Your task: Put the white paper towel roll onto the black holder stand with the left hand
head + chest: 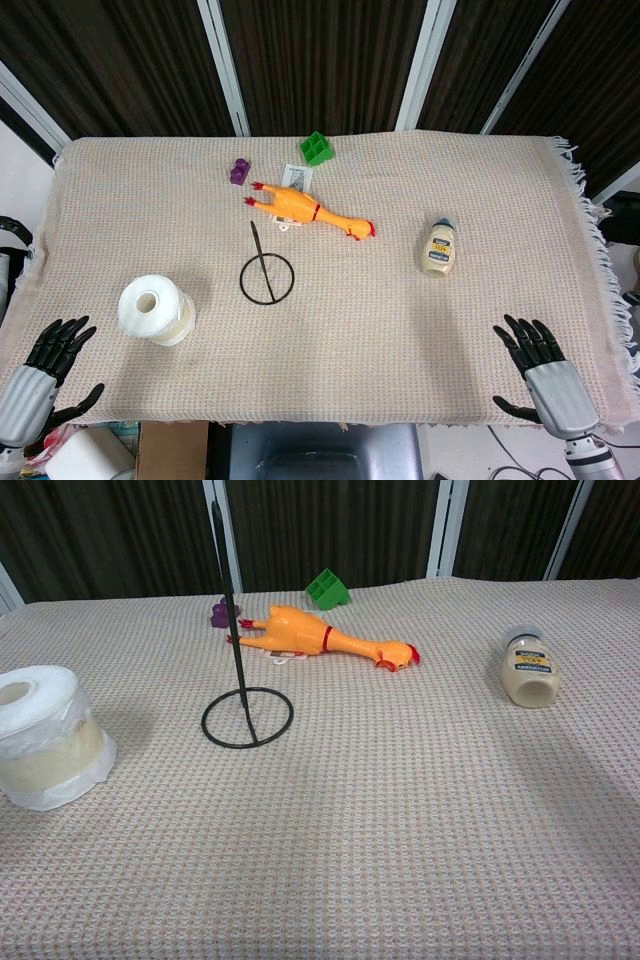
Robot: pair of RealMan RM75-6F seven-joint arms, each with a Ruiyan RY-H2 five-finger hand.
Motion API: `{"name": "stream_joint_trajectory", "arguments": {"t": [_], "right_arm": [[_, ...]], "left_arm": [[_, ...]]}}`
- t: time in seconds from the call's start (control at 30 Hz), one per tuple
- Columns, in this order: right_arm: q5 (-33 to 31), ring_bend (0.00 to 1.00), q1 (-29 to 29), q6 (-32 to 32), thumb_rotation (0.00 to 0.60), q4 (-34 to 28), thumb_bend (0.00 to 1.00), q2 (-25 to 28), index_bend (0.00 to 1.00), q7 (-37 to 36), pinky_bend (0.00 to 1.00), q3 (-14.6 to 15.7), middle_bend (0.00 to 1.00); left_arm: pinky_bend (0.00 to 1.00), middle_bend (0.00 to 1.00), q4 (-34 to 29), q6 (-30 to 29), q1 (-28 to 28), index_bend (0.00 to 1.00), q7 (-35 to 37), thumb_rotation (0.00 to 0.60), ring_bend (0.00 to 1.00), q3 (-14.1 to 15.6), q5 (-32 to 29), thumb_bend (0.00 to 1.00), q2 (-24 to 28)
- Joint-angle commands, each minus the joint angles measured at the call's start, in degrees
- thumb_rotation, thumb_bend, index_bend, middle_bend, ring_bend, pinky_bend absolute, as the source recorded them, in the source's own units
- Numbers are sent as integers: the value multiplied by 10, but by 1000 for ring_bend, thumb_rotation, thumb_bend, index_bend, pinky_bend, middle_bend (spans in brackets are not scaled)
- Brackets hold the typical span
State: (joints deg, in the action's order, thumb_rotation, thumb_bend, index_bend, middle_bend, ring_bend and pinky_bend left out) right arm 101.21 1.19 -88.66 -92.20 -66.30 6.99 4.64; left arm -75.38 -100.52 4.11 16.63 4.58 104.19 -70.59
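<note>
The white paper towel roll (156, 309) (44, 738) stands on end, wrapped in clear plastic, on the left of the table. To its right is the black holder stand (266, 277) (246, 718), a wire ring base with an upright rod. My left hand (45, 362) hovers at the near left table edge, fingers spread, holding nothing, below and left of the roll. My right hand (538, 360) is open at the near right edge. Neither hand shows in the chest view.
A rubber chicken (306, 210) (325, 638) lies behind the stand. A mayonnaise bottle (439, 248) (529, 667) lies to the right. A green block (318, 148) (328, 588) and a purple toy (240, 171) (219, 612) sit near the far edge. A woven beige cloth (400, 330) covers the table.
</note>
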Motion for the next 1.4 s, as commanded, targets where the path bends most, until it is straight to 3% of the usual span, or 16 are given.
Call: {"name": "stream_joint_trajectory", "arguments": {"t": [0.03, 0.1, 0.3, 0.43, 0.77, 1.1, 1.4], "right_arm": [[1, 0, 0, -1, 600, 0, 55, 1, 0, -2, 0, 0, 0], [2, 0, 0, 0, 600, 0, 55, 0, 0, -1, 0, 1, 0], [1, 0, 1, 3, 600, -2, 55, 4, 0, -9, 0, 3, 0], [-2, 0, 3, 6, 600, -3, 55, 6, 0, -13, 0, 1, 0], [8, 0, 8, 14, 600, -9, 55, 21, 0, -38, 0, 12, 0], [12, 0, 7, 8, 600, -11, 55, 26, 0, -47, 0, 13, 0], [10, 0, 8, 11, 600, -12, 54, 29, 0, -50, 0, 13, 0]], "left_arm": [[26, 0, 2, 1, 2, 0, 6, 600, 0, -1, 1, 333, -3], [26, 0, 6, -3, 8, 0, 28, 600, 0, -3, 5, 332, -12], [20, 0, 63, 16, 39, 0, 215, 600, 0, -14, -17, 341, -90], [11, 0, 109, 61, 55, 0, 250, 600, 0, -23, -49, 331, -145], [4, 0, 193, 104, 74, 0, 203, 600, 0, -67, -112, 329, -227], [3, 0, 209, 147, 82, 0, 231, 600, 0, -70, -141, 329, -239], [9, 0, 209, 209, 103, 0, 272, 600, 0, -90, -181, 327, -251]]}}
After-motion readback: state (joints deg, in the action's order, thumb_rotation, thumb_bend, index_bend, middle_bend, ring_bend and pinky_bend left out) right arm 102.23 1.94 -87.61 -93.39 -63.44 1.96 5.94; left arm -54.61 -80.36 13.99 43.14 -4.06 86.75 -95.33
